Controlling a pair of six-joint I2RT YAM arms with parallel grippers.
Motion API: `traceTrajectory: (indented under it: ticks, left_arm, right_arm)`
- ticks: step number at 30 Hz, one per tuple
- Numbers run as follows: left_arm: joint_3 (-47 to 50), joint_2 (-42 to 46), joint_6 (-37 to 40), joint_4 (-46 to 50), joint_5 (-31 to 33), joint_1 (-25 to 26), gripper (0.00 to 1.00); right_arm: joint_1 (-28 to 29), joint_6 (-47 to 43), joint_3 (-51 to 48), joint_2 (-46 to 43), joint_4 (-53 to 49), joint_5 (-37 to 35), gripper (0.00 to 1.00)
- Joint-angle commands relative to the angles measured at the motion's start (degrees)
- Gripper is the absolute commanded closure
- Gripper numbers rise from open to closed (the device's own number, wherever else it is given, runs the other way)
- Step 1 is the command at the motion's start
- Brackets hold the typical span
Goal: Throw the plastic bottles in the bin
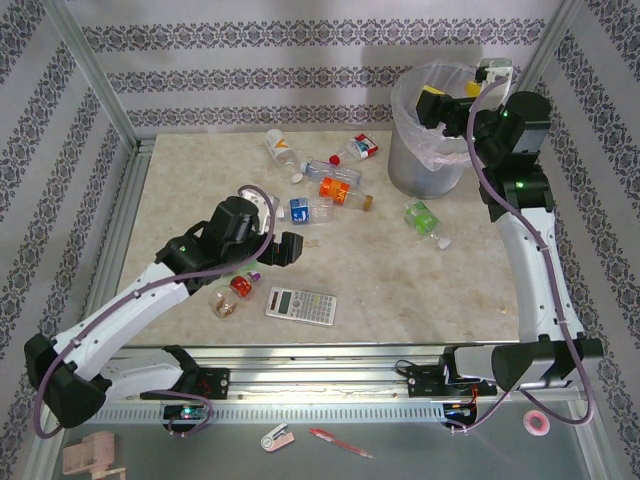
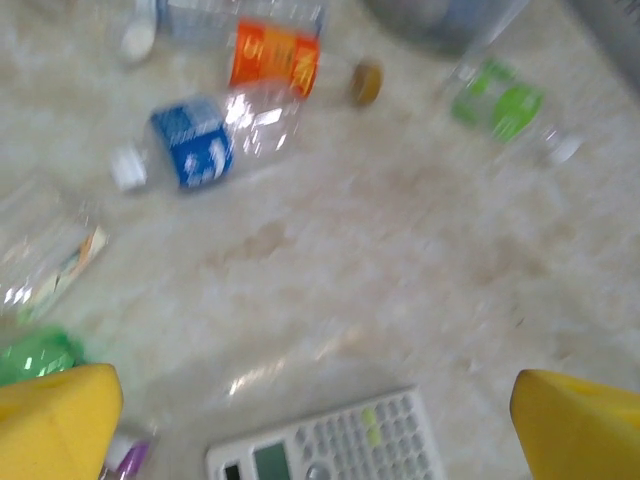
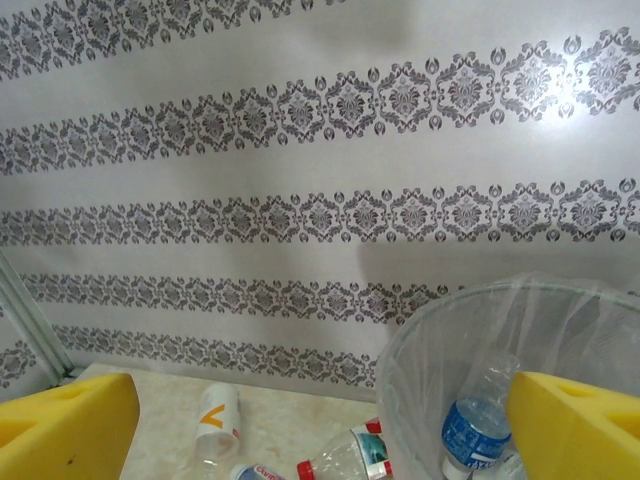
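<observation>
Several plastic bottles lie loose on the table: yellow-marked (image 1: 280, 152), red-labelled (image 1: 360, 150), orange-labelled (image 1: 340, 190), blue-labelled (image 1: 308, 210) and green-labelled (image 1: 422, 217). Two small ones (image 1: 233, 294) lie by the left arm. My left gripper (image 1: 280, 250) hovers open above bare table; in the left wrist view it (image 2: 320, 430) holds nothing, with the blue bottle (image 2: 200, 150) and orange bottle (image 2: 275, 58) ahead. My right gripper (image 1: 445, 100) hangs open and empty over the bin (image 1: 400, 150). The bin's bag-lined rim (image 3: 430, 320) shows a blue-labelled bottle (image 3: 478, 425) inside.
A grey calculator (image 1: 301, 304) lies near the table's front, just under the left gripper (image 2: 330, 450). Patterned walls and metal frame posts close in the table. A crushed clear bottle (image 2: 50, 250) sits at the left edge of the left wrist view.
</observation>
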State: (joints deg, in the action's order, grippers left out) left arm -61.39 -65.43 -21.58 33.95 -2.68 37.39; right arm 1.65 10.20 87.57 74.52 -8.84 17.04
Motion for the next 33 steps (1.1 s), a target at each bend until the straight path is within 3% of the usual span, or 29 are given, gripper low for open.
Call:
traceTrajectory:
  ticks: [1, 8, 15, 33]
  left_arm:
    - [-2.6, -3.1, -2.0, 13.2, 1.0, -1.0, 0.00]
    - [-3.0, -11.0, -1.4, 21.9, 1.4, -1.9, 0.00]
    - [-5.6, -18.2, 0.8, 27.6, 4.0, -3.3, 0.07]
    - [-4.4, -21.4, -1.7, 35.9, 10.8, -5.7, 0.08]
  right_arm:
    - [0.4, -0.7, -1.6, -2.2, -0.5, 1.8, 0.05]
    - [0.5, 0.7, -3.9, -3.9, -0.5, 3.1, 0.05]
    - [1.2, 1.4, -6.6, -6.6, -0.9, 4.8, 0.04]
    - [1.5, 1.3, -12.2, -10.2, -1.9, 6.5, 0.02]
